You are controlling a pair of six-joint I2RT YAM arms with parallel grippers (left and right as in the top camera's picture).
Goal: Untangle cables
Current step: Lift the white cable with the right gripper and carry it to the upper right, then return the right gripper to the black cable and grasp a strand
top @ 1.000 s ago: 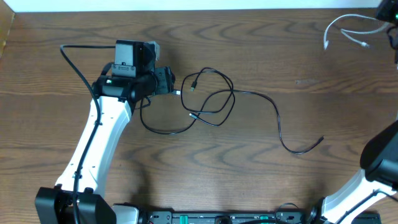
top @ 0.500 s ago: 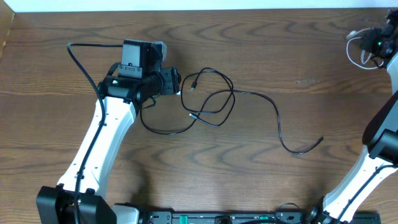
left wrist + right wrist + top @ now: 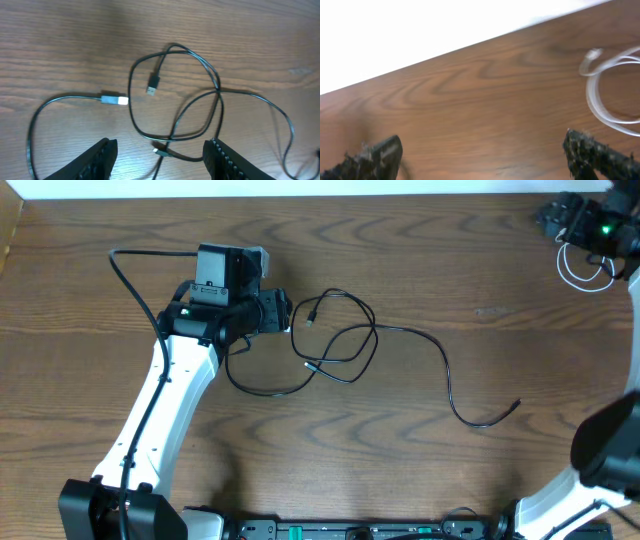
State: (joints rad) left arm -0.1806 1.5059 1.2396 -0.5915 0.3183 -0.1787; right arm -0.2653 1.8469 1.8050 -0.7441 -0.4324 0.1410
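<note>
On my overhead feed the black cables [image 3: 345, 345] lie in a loose tangle of overlapping loops near the middle of the worktop [image 3: 420, 470], and one of them trails far off to the right. My left gripper [image 3: 160, 143] sits at the left edge of that tangle, its fingers partly open and holding nothing. Through the left wrist camera I see a light-tipped plug [image 3: 115, 100] lying on the wood ahead and to the left. A dark plug [image 3: 153, 85] lies inside the upper loop, and a third plug end [image 3: 161, 149] lies on the wood in the gap between the fingertips. The white cable [image 3: 583, 268] is coiled well apart from the black ones, in the far right corner. My right gripper [image 3: 481, 140] is up there near it, spread wide and also empty. The white coil shows at the right of the right wrist view, close to one finger; I cannot tell whether they touch.
</note>
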